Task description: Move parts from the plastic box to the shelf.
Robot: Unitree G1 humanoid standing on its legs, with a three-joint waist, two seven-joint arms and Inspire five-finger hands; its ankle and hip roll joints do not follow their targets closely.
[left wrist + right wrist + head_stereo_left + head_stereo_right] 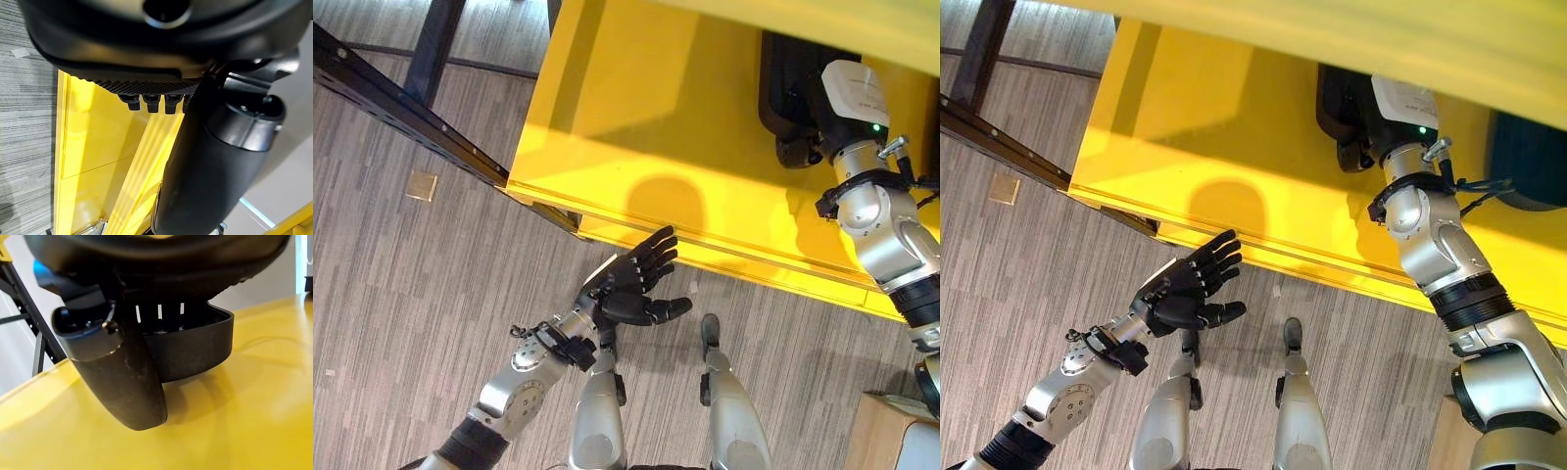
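Through my left eye, I am holding my left hand [631, 284] out over the grey floor [401, 294], just short of the front edge of the yellow shelf [636, 108]; its fingers are reaching out straight and spread, with nothing in them. My right hand [803, 127] is lying farther back on the shelf against a black part [783, 78].

Through my right eye, the same black part is sitting on the yellow board, touching my right hand, with a dark blue thing [1528, 162] just beyond it.

From my left wrist, my fingertips [146, 102] are pointing toward the shelf's yellow edge, thumb standing free.

From my right wrist, my thumb is pointing down above the yellow surface in front of the part's curved black wall; whether my fingers are curling round it, I cannot tell.
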